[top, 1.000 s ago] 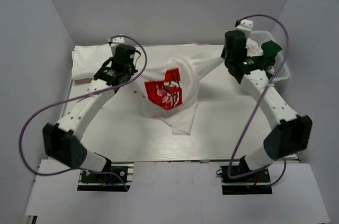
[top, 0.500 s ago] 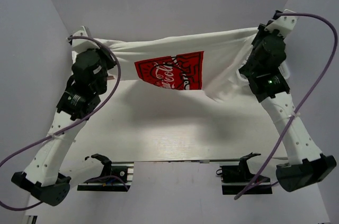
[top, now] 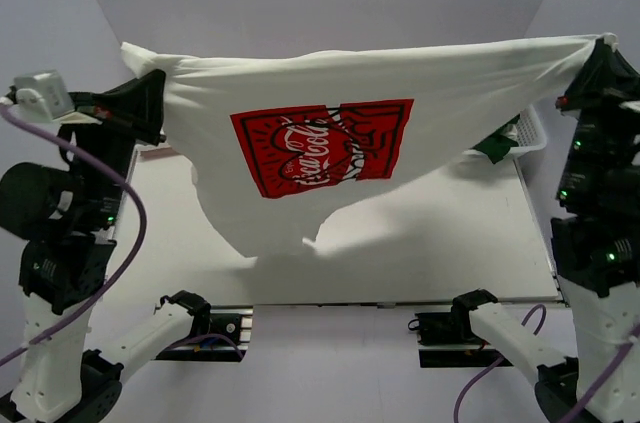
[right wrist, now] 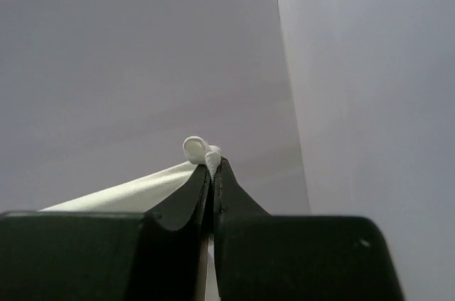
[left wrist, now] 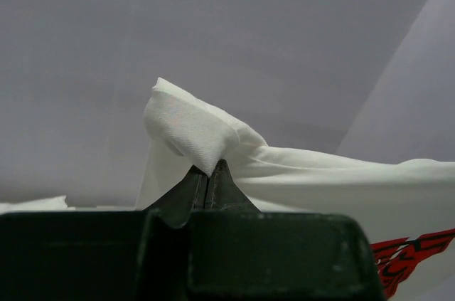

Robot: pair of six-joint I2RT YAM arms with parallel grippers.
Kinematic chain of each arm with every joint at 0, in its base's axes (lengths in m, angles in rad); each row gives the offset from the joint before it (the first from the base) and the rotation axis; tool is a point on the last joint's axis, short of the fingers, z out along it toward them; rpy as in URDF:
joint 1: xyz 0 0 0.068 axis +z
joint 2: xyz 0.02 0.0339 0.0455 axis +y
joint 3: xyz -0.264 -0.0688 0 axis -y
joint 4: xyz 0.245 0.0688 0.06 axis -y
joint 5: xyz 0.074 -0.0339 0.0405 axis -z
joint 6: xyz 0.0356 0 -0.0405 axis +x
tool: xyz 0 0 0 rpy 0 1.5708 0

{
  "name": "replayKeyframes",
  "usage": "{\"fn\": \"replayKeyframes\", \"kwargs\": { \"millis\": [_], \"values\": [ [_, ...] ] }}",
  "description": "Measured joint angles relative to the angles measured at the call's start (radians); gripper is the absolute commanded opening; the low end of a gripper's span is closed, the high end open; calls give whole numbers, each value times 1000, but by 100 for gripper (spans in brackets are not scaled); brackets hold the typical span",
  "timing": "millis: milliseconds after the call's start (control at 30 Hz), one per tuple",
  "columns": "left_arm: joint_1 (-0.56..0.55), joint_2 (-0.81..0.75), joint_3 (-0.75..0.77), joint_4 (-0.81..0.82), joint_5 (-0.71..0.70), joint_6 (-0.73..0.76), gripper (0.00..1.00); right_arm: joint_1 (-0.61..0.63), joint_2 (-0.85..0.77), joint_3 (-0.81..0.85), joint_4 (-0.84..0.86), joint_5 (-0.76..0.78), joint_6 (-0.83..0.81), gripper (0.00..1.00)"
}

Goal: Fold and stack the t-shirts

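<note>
Table: a white table (top: 440, 243) fills the lower middle of the top view. A soft grey shadow lies on it under the shirt.
Room: plain pale grey walls stand at the back and on both sides.
Hidden: a white basket (top: 536, 131) at the right edge is mostly behind the shirt and the right arm, so only a bit of its rim shows. A dark green cloth (top: 497, 146) peeks out beside it, and I cannot tell if it lies inside.
Cut off: both arms run out of the sides and bottom of the top view.
Shirt place: the t-shirt (top: 300, 88) hangs in the air across the upper half of the top view, from left to right, well above the table.
Shirt look: white and pulled tight along its top edge. It has a red print (top: 322, 146) with curly white letters in the middle, and the lower part droops to a point at lower left.
Left gripper: the left gripper (left wrist: 210, 173) is closed tight on one corner of the shirt – a little white lump sticks up past its tips.
Right gripper: the right gripper (right wrist: 213, 167) is closed tight on the other corner – a small white curl pokes out on top.
</note>
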Motion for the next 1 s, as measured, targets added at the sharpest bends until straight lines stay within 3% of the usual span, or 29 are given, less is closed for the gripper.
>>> {"fn": "replayKeyframes", "kwargs": {
  "millis": [300, 500, 633, 767, 833, 900, 967, 1000],
  "values": [
    [7, 5, 164, -26, 118, 50, 0, -11, -102, 0, -38, -106, 55, 0],
    [12, 74, 87, 2, -10, 51, 0, -17, -28, -65, 2, -71, 67, 0],
    [21, 274, 18, 37, -187, 42, 0, -25, 125, -156, 21, 25, 79, 0],
    [45, 645, 31, 48, -257, 15, 5, -39, 380, -205, -14, 95, 147, 0],
    [54, 828, 40, 24, -250, -3, 18, -46, 496, -211, -54, 95, 178, 0],
    [66, 1007, 56, -8, -217, -19, 57, -52, 651, -196, -110, 87, 224, 0],
    [77, 1140, 71, -45, -192, -37, 100, -56, 782, -179, -183, 82, 261, 32],
    [84, 1198, 89, -74, -181, -50, 100, -58, 855, -149, -232, 84, 275, 49]
  ]
}}
